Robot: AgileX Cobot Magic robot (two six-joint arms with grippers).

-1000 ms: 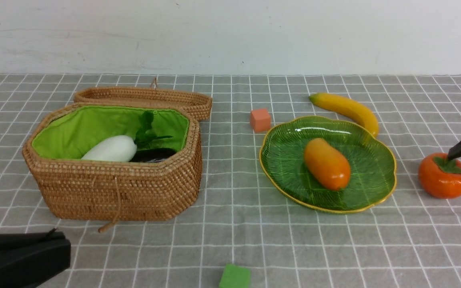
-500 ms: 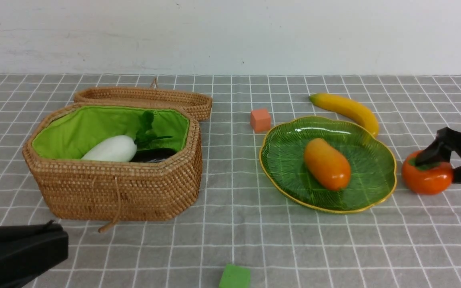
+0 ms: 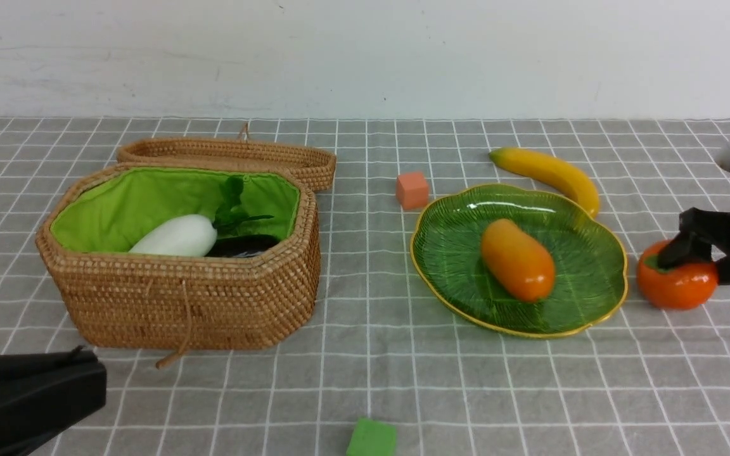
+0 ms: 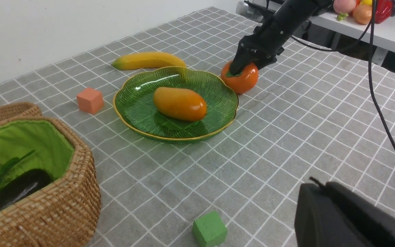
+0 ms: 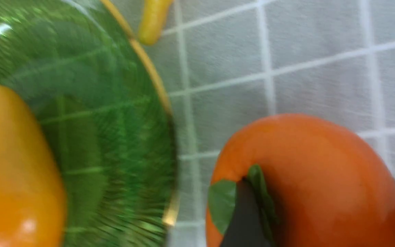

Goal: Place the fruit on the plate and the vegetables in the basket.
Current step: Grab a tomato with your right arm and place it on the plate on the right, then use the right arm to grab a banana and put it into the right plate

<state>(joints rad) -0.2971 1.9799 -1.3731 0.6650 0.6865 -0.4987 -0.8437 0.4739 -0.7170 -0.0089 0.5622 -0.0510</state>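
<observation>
My right gripper (image 3: 691,269) sits over the persimmon (image 3: 675,288), jaws spread to either side of it. One finger (image 5: 242,212) lies on the green leaf cap and the other shows at the fruit's far flank, but I cannot tell whether the grip has closed tight. The persimmon rests on the grey checked cloth (image 3: 365,380), just beside the right edge of the plate (image 3: 593,253) and not on it. The mango (image 3: 517,258) lies in the middle of the plate. The banana (image 3: 549,172) is on the cloth behind the plate, its near end right at the rim. My left gripper (image 3: 89,383) is held high at the near left corner – clenched, with nothing in it. The basket (image 3: 181,304) stands open on the left, its lid (image 3: 225,155) folded back behind it. Inside, against the green lining, are the white radish (image 3: 178,235) with its leaves and, beside it, the dark eggplant (image 3: 241,245). An orange cube (image 3: 412,189) sits on the cloth just beyond the plate's left edge – a green cube (image 3: 371,438) lies at the near edge.
</observation>
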